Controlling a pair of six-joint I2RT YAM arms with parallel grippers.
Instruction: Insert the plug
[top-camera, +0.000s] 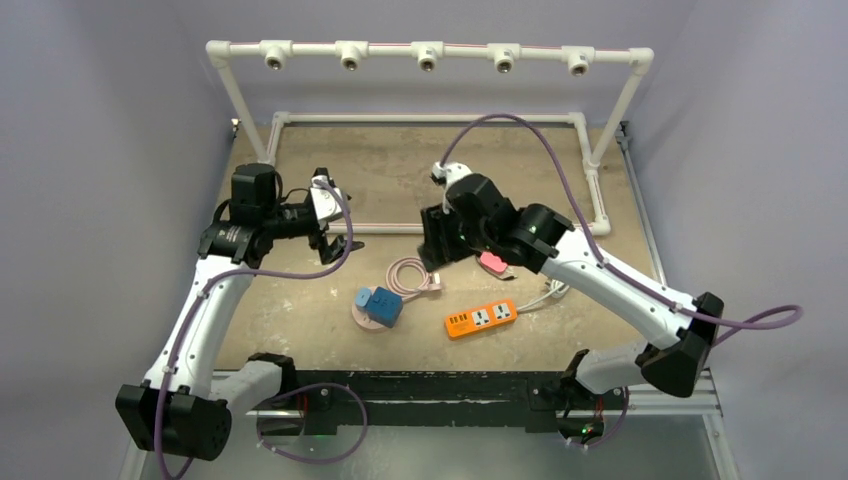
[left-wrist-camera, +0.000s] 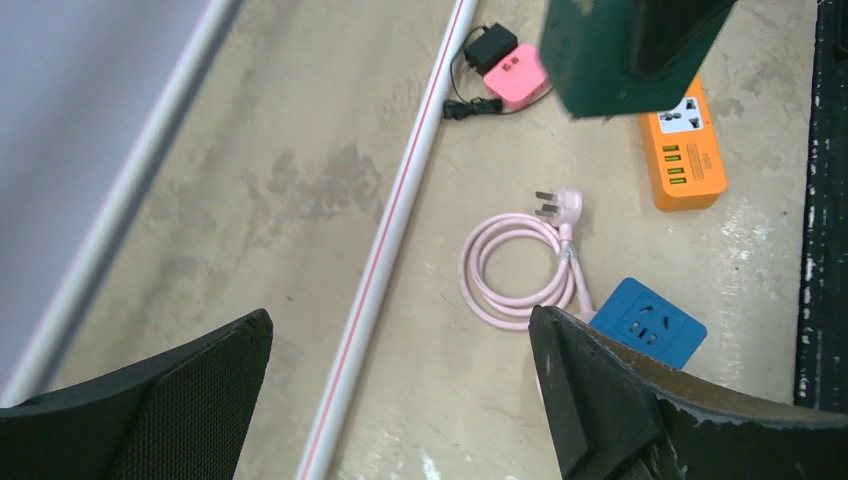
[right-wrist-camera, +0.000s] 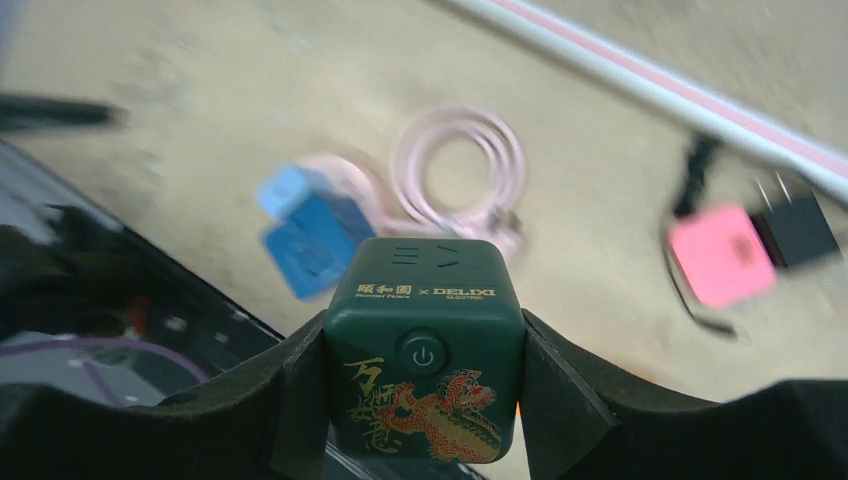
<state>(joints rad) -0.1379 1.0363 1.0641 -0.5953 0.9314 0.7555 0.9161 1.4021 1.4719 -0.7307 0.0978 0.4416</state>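
Two sockets by the stained tan table's (top-camera: 300, 315) near edge — orange strip (top-camera: 481, 318), blue cube (top-camera: 380, 306) — pink plug (left-wrist-camera: 558, 207) loose beside them. Mid-table: right gripper (top-camera: 437, 245) clamped on green cube (right-wrist-camera: 425, 290), left gripper (left-wrist-camera: 400, 330) spread wide, empty. Far edge: white pipe frame (top-camera: 430, 50), lilac walls (top-camera: 100, 100).

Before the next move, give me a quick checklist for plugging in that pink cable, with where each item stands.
1. Right gripper clamped on green cube socket: ok.
2. Left gripper open and empty: ok.
3. Pink plug lying free on the table, prongs exposed: ok.
4. Plug picked up by a gripper: not ok.
5. Cube's socket fits the plug: cannot tell.
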